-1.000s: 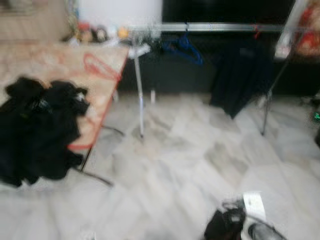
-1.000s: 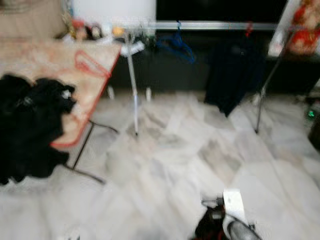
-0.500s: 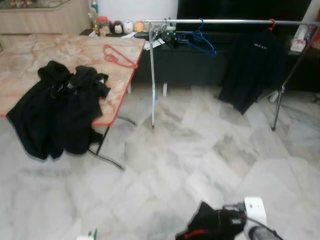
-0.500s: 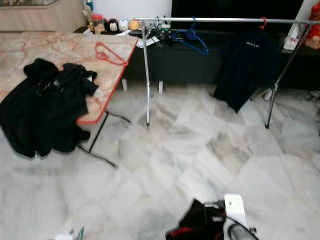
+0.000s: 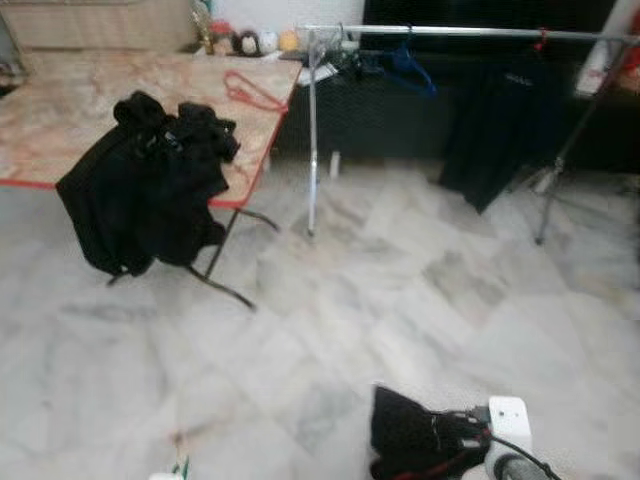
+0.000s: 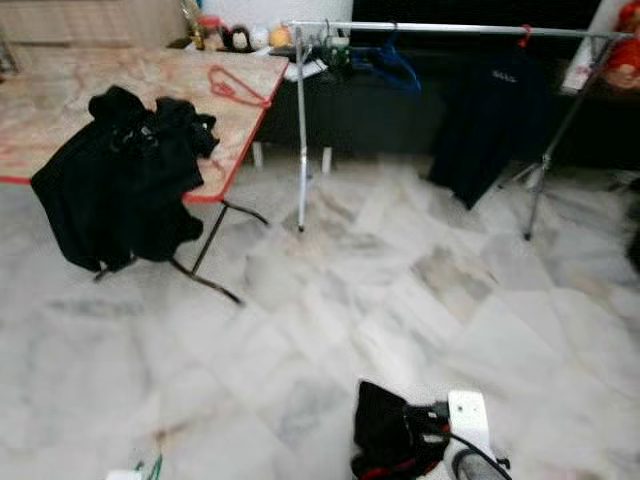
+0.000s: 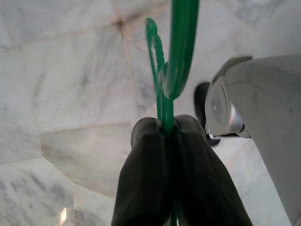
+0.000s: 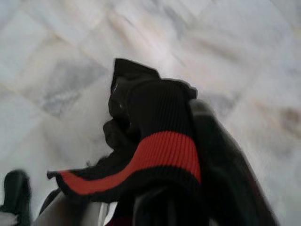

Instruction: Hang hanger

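- Step in hand, as I judge it: carrying. The robot stands out on the marble floor point(image 6: 320, 300), well short of the clothes rail point(image 6: 440, 28), with both arms low.
- Left gripper point(image 7: 167, 129): the two black fingers point(image 7: 146, 155) are pinched together on a green hanger point(image 7: 181, 47), its thin wire running up between them and its hook end curling above. A sliver of green shows at the bottom edge of the head views point(image 5: 183, 466).
- Right gripper point(image 8: 155, 197): carrying a black garment point(image 8: 150, 113) with a red-banded cuff; the cloth covers the fingers, so I cannot tell how far they are closed. In the head views the garment bunches low on the right point(image 6: 395, 435).
- Rail sits across the far side of the room, already holding a blue hanger point(image 6: 390, 62) and a dark shirt point(image 6: 490, 120) on a red one.
- Next move, by my reading: walk forward to the rail, raise the left arm, and set the green hook over the bar, probably in the bare stretch between blue hanger and shirt.
- Edges: folding table point(image 5: 60, 110) on the left, a black jacket point(image 5: 150, 180) drooping over its red rim, a red hanger point(image 5: 255, 92) lying on top, legs splayed outward.
- Rail's upright point(image 6: 300, 130) stands just beside the table corner.
- Open room: broad bare floor straight ahead.
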`<state>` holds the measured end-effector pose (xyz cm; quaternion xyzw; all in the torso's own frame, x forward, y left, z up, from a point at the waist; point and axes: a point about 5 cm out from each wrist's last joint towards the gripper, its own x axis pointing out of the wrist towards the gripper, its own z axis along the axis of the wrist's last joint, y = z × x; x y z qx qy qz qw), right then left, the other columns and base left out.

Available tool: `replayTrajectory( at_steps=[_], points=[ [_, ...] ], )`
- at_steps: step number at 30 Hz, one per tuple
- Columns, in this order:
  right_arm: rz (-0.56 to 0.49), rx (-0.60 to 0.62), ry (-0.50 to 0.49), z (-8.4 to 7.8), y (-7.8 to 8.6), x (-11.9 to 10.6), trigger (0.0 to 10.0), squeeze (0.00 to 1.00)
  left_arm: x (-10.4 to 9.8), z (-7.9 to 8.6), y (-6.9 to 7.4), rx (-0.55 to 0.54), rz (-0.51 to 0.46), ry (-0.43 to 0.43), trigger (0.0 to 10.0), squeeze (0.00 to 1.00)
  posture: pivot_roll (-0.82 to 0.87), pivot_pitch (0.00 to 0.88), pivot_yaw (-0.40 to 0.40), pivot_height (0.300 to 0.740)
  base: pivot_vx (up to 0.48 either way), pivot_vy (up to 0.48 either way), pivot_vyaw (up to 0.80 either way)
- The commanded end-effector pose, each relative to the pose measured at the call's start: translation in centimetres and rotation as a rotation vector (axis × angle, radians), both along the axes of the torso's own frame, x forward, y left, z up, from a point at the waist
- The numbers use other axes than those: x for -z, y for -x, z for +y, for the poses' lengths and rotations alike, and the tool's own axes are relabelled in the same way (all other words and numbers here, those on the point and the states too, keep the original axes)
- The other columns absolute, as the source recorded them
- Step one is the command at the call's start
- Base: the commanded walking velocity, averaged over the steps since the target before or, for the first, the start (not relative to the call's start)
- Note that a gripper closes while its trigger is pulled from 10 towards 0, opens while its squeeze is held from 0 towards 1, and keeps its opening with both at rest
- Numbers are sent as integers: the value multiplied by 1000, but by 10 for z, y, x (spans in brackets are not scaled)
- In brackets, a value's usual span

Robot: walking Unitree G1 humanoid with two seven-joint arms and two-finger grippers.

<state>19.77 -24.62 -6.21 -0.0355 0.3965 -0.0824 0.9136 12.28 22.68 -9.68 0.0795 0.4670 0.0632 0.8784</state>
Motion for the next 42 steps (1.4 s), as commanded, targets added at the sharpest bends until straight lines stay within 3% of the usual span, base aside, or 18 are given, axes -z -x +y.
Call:
replayTrajectory(
  at_steps=[1,12,15,18,22,27,29,31,37,41,42],
  points=[
    [-44,18,9,-4,-7,-6,10000,0,-2,-3,-5,20,-41,5,10000,0,32,26,-49,716,0,0,0],
    [-95,21,17,-6,-10,-10,10000,0,-26,12,-44,51,-248,-55,10000,0,37,18,-56,716,0,0,0],
    [-132,11,37,-7,-12,-13,10000,0,-47,18,-67,53,-419,-82,10000,0,38,14,-60,716,0,0,0],
    [-149,11,53,-8,-12,-14,10000,0,-63,19,-81,80,-546,-94,10000,0,40,12,-61,716,0,0,0],
    [-213,40,84,-10,-13,-18,10000,0,-109,10,-104,178,-761,-87,10000,0,34,3,-61,716,0,0,0],
    [-258,50,124,-11,-14,-22,10000,0,-123,1,-111,245,-807,-66,10000,0,29,0,-62,716,0,0,0],
    [-517,52,222,-41,-81,-93,10000,0,-142,-7,-119,299,-847,-61,10000,0,29,0,-62,716,0,0,0],
    [-681,38,265,-57,-117,-150,10000,0,-155,-13,-123,326,-854,-50,10000,0,28,0,-64,716,0,0,0],
    [-832,-19,303,-52,-127,-180,10000,0,-169,-26,-129,395,-888,-48,10000,0,19,0,-62,716,0,0,0],
    [-813,-67,300,-46,-124,-179,10000,0,-179,-35,-128,429,-886,-12,10000,0,14,0,-62,716,0,0,0],
    [-761,-148,283,-39,-125,-179,10000,0,-186,-40,-126,457,-873,54,10000,0,9,0,-58,716,0,0,0]
  ],
)
